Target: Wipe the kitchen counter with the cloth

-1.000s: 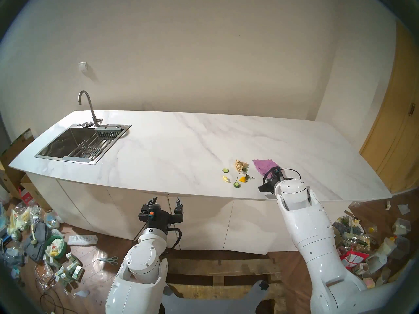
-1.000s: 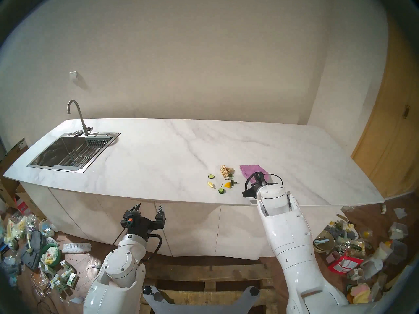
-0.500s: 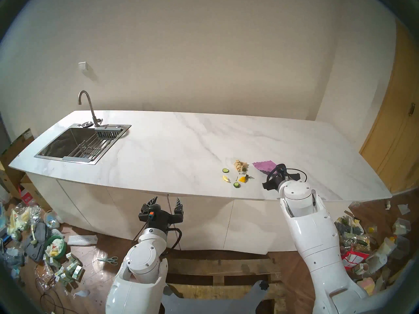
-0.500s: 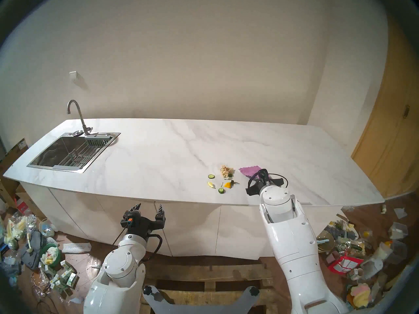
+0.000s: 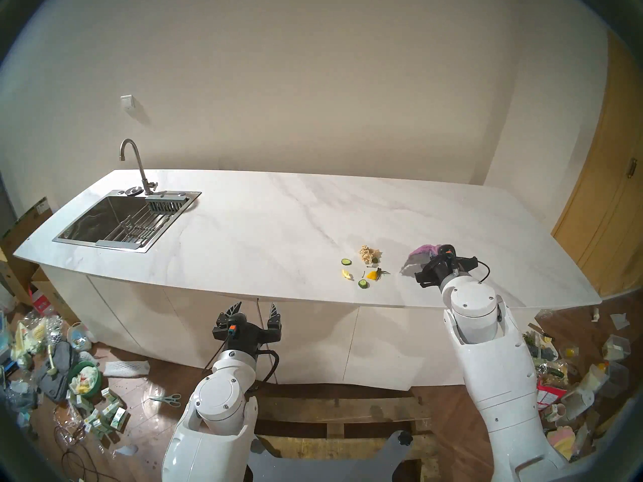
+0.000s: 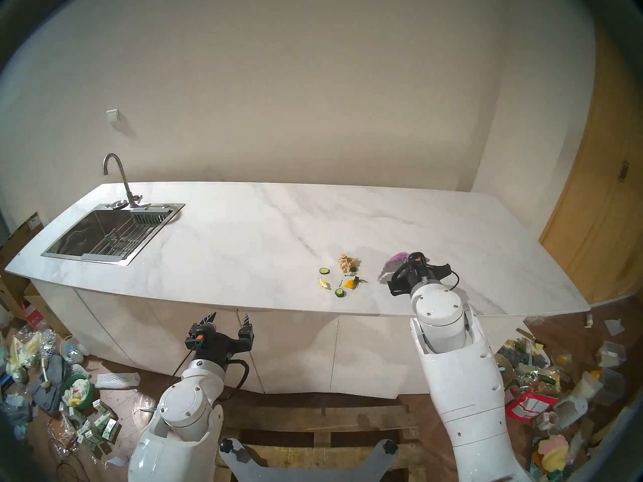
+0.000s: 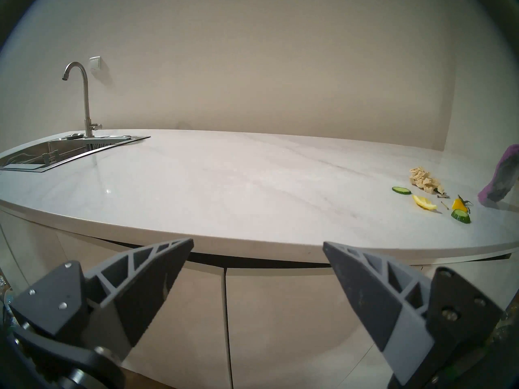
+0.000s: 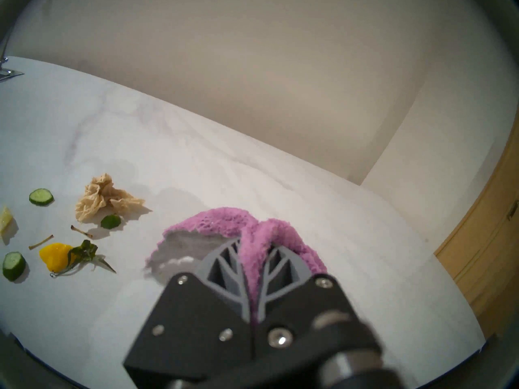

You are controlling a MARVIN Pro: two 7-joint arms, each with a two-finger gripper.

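- Here, the cloth (image 8: 224, 225) hangs bunched and folded from the right gripper (image 8: 254, 256), whose jaws are clenched on a purple fold of it; its pale grey underside faces the scraps.
- In the left wrist view the cloth (image 7: 502, 178) droops with its lowest corner at or just above the counter (image 7: 224, 183); contact cannot be told.
- The cloth (image 5: 422, 253) sits over the counter's right part, near the front edge, right of the scraps.
- The counter (image 5: 278, 227) is a long white slab with faint grey veins on a white cabinet base, backed by a plain beige wall; a wooden door (image 5: 612, 199) stands at the right end.
- A steel sink (image 5: 101, 220) with a rack inside and a curved faucet (image 5: 134, 161) are set in the far left end, well apart from the cloth.
- Just left of the cloth lie a crumpled beige scrap (image 8: 104, 197), two cucumber slices (image 8: 41, 196), a lemon piece (image 5: 346, 274) and a yellow piece with a green stem (image 8: 56, 256).
- The left gripper (image 5: 253, 311) is held level in front of the counter's front edge, at about the height of its top, jaws released and holding nothing.
- Litter (image 5: 69, 366) covers the floor on both sides of the robot.
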